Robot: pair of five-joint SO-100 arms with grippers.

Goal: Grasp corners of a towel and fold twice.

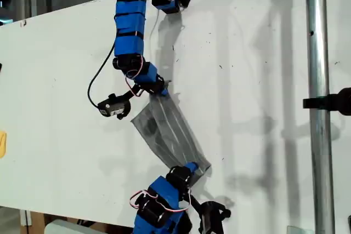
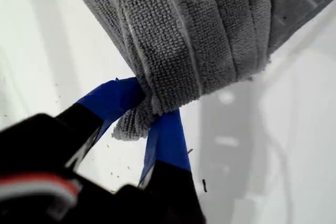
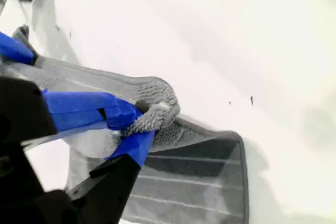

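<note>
Towel [image 1: 167, 132] corners are pinched in my first end effector [image 2: 149, 116] and my second end effector [image 3: 137, 124]; both should travel level, keeping edges matched above the desk [image 1: 60, 80].

An overhead exterior camera looks down on the white table [image 1: 55, 80]. Both wrist cameras sit close behind their jaws. All three share the towel [image 1: 170, 132].
</note>
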